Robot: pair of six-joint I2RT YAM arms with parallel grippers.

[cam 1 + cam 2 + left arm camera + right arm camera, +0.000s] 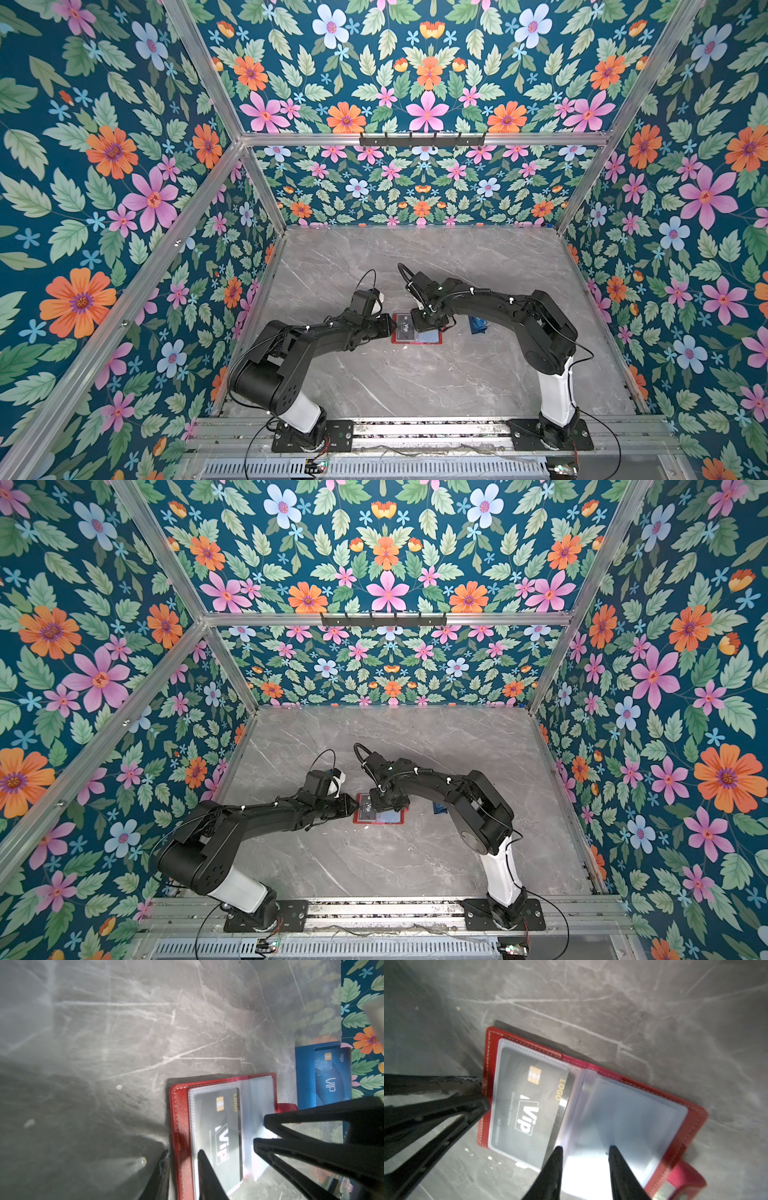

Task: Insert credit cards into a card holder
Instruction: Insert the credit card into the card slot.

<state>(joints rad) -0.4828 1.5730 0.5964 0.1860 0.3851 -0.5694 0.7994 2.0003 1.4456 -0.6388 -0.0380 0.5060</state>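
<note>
The red card holder (pixel 424 336) (pixel 390 816) lies open on the grey table. A dark VIP credit card (pixel 529 1101) (pixel 220 1126) sits in its left clear sleeve, with the inner edge of the card sticking out a little at the fold. My left gripper (pixel 182 1152) (pixel 484 1092) is part open around the holder's red left edge, one finger outside it and one on the sleeve. My right gripper (pixel 585 1147) (pixel 259 1130) hovers open over the empty clear sleeves (pixel 623 1118) on the right half, with nothing between its fingers.
A small blue tray (pixel 305 1076) (pixel 478 324) with a blue VIP card (pixel 330 1076) in it stands just right of the holder, under the right arm. The holder's snap tab (pixel 683 1178) points toward it. Floral walls enclose the table on three sides.
</note>
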